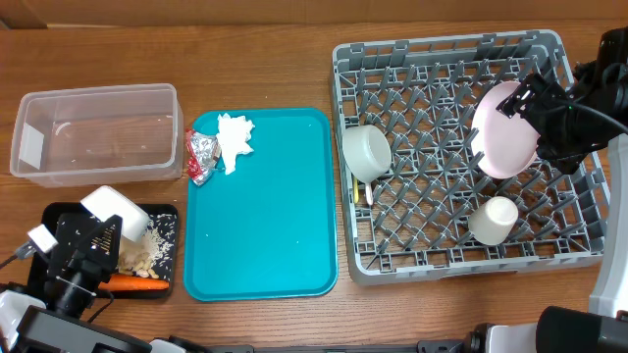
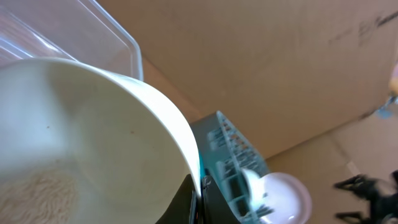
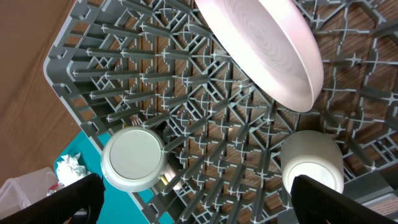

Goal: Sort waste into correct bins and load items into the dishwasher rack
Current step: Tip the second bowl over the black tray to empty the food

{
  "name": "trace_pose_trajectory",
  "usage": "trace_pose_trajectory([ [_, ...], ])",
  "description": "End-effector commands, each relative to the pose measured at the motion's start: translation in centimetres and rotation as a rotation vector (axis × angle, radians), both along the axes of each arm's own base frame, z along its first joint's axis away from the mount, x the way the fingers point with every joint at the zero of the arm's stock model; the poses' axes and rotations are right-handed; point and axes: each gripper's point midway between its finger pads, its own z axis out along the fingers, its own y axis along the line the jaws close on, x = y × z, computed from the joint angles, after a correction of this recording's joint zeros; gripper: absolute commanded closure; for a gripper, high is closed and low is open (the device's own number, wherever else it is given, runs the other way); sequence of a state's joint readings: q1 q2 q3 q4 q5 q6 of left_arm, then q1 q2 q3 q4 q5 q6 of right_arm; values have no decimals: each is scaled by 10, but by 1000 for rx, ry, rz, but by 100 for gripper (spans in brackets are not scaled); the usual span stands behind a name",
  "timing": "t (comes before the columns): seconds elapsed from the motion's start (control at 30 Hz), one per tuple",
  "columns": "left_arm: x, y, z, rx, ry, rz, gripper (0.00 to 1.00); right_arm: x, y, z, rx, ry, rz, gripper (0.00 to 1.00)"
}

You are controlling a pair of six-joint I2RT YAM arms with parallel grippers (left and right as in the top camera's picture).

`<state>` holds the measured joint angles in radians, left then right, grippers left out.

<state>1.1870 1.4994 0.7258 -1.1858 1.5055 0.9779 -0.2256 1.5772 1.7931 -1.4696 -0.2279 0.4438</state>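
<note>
My left pincer [image 1: 101,233] is squeezed shut on the rim of a small white bowl [image 1: 116,209]. The bowl is tipped over the black tray [image 1: 173,214], where crumbs [image 1: 149,253] and a carrot [image 1: 137,284] lie. The clear tub [image 1: 93,132] is just behind it.

My right pincer [image 1: 527,98] is wide open and holds nothing. It hangs over the grey rack [image 1: 442,267], just above the pink plate [image 1: 505,132], which leans on its edge. Another bowl [image 1: 365,152] and a cup [image 1: 494,221] sit in the rack too. The napkin [image 1: 234,142] and foil wrapper [image 1: 201,157] lie on the teal tray [image 1: 265,226].
</note>
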Motion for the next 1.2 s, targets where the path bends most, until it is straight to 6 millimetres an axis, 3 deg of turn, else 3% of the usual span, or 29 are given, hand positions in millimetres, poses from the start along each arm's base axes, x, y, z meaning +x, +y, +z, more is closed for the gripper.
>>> trace_pose_trajectory([
  [0.0,-1,-1,-7,166,-44,-19,96,-2,-1,4,-13,-12,1,0],
  [0.03,-2,-2,-4,104,-31,-11,96,-2,-1,4,-12,-11,-1,0],
  [0.13,-6,-11,-9,224,-42,-53,96,-3,0,3,-7,-5,0,0],
  [0.3,-9,-17,-1,136,-25,-45,96,-3,1,3,0,-6,3,0],
  [0.37,-8,-19,-6,270,-76,-68,96,-3,1,3,-1,-6,3,0],
  [0.47,-7,-17,0,129,-50,-30,96,-2,1,4,-1,-10,3,0],
  [0.8,-8,-23,8,102,-49,-37,96,-2,3,4,9,-13,7,0],
  [0.93,-9,-36,32,144,-87,-68,96,-2,3,4,9,-13,7,0],
  [1.17,0,-93,63,292,-223,-277,96,-2,3,4,9,-13,7,0],
])
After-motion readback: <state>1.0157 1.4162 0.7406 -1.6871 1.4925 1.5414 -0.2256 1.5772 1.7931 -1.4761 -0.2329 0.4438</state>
